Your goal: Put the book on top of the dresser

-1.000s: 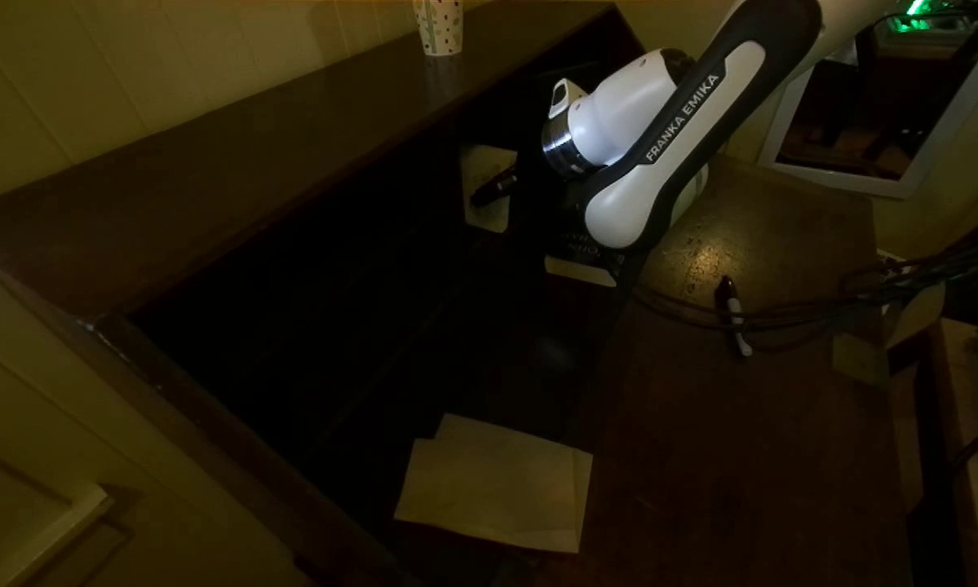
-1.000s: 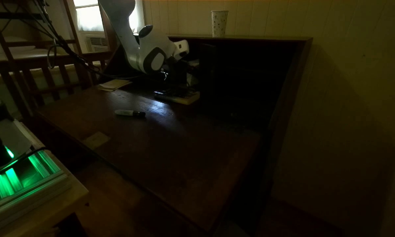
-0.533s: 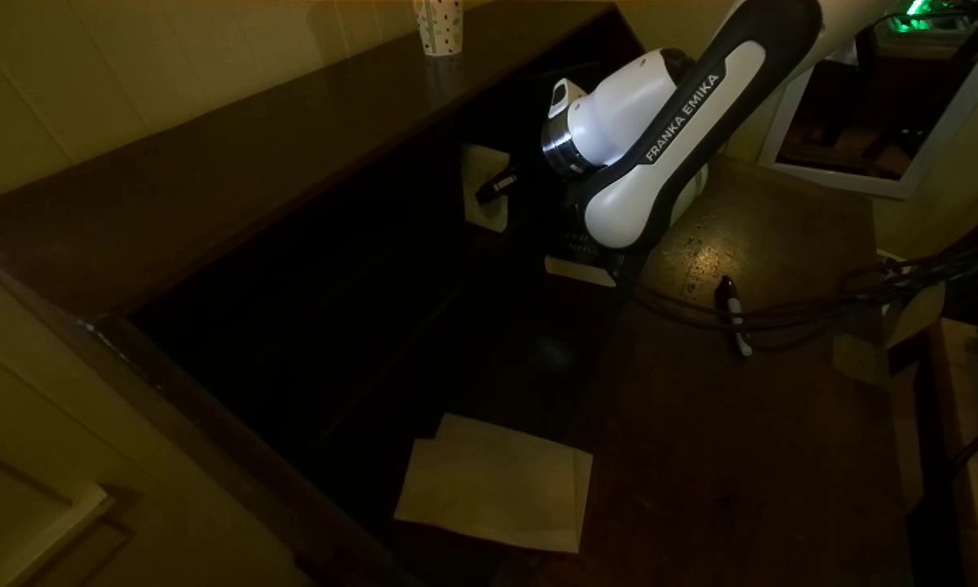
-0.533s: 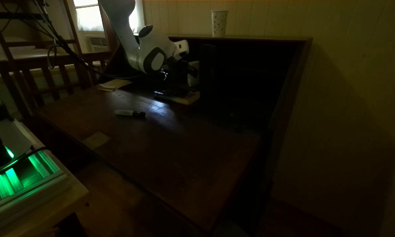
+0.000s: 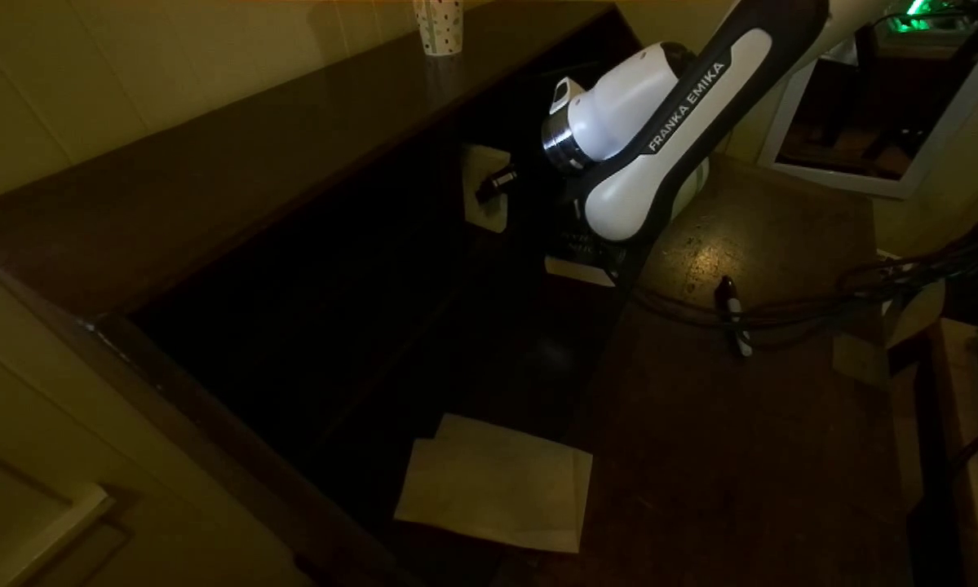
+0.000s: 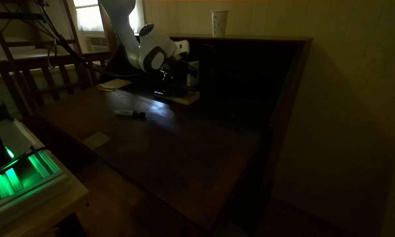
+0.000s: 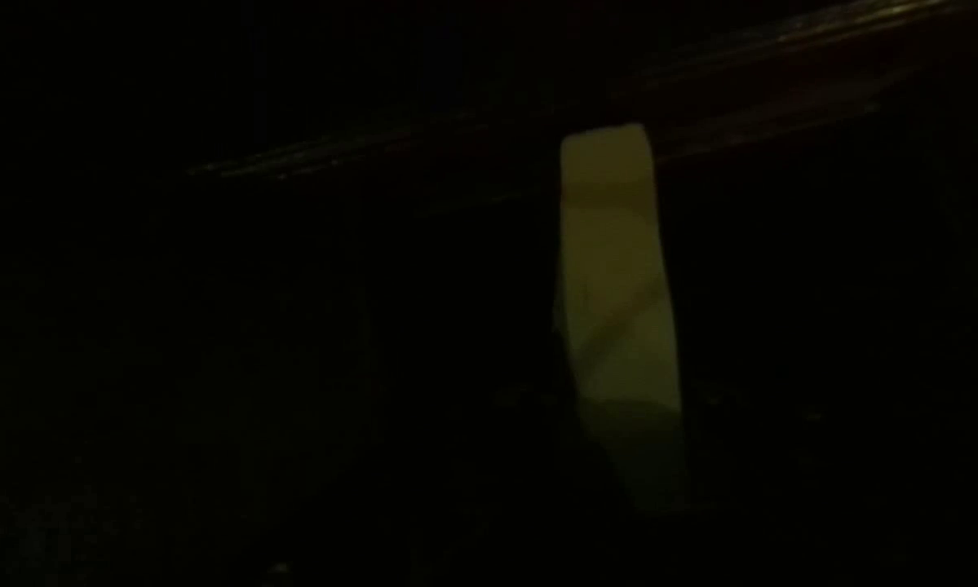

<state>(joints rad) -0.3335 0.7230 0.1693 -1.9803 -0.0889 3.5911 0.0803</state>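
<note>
The pale book (image 5: pixel 474 175) stands upright inside the dark recess of the dresser, below its flat brown top (image 5: pixel 211 171). My gripper (image 5: pixel 490 189) has come in from the arm's side, and one dark finger lies across the book's face. In the wrist view the book (image 7: pixel 619 261) appears edge-on as a pale strip, its lower part lost in darkness between the jaws. The jaws are shut on it, though the fingers hardly show there. A pale patch of the book (image 6: pixel 193 75) also shows beside the gripper in an exterior view.
On the dresser top stands a spotted cup (image 5: pixel 440 28). A dark printed book (image 5: pixel 580 259) lies below the wrist. Pale sheets (image 5: pixel 497 489) and a marker (image 5: pixel 733 318) lie on the lower surface, with cables (image 5: pixel 823 314) hanging over it. The recess (image 6: pixel 243 75) is very dark.
The gripper has closed on the book, which has turned slightly and shows narrower in an exterior view. Since half a second ago the forearm has risen a little; the book has hardly moved.
</note>
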